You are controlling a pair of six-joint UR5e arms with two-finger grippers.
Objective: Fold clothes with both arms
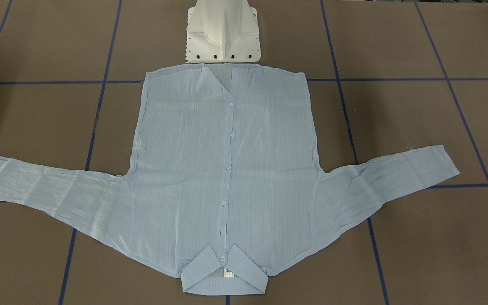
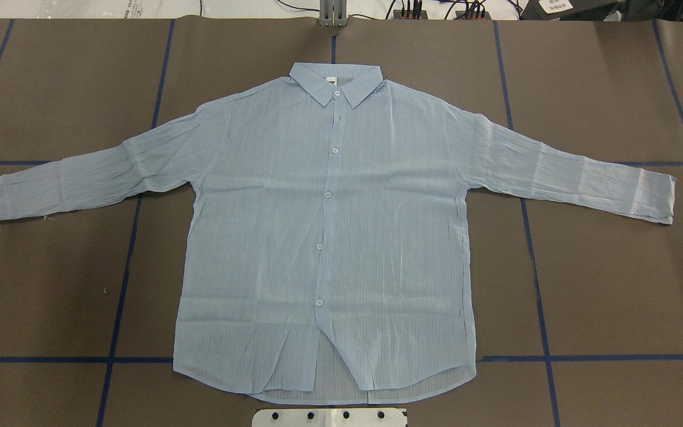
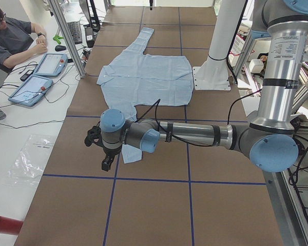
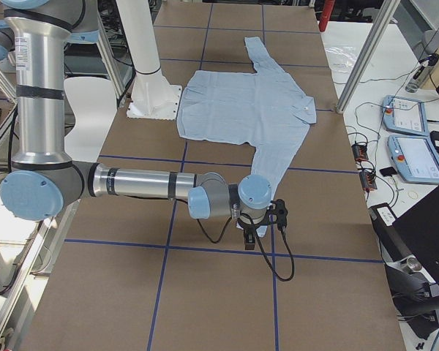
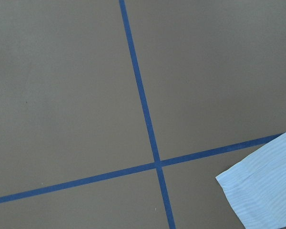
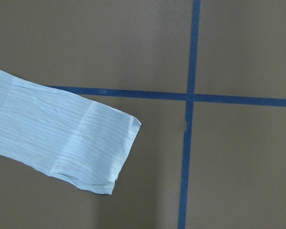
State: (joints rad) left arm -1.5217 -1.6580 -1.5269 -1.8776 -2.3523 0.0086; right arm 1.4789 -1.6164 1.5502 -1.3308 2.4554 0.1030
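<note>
Black jaws on both arms show only in the side views, and they stand wide open. Nothing looks held: both cuffs lie flat on the desk (image 2: 51, 284).

Left arm (image 3: 195, 134) hangs its wrist above the left cuff (image 5: 267, 191), which sits at 5 o'clock in the left wrist view, off centre. Right arm (image 4: 139, 183) hangs over the right cuff (image 6: 100, 148), at 8 o'clock in the right wrist view.

Shirt (image 2: 329, 237) lies spread flat, buttons up. In the overhead view the collar (image 2: 335, 83) is at 12 o'clock, the hem at 6 o'clock by the white pedestal base (image 1: 223, 34), and the sleeves reach to 9 and 3 o'clock.

My read: nothing folded yet, and the first step is a sleeve grab.
- Centre each wrist over its cuff before descending.
- Pinch both layers near the cuff edge. The fabric looks thin and crinkly, so a shallow bite may slip.
- Lift low and carry both sleeves inward together, so the body doesn't drag off the blue tape lines (image 5: 143, 109).
</note>
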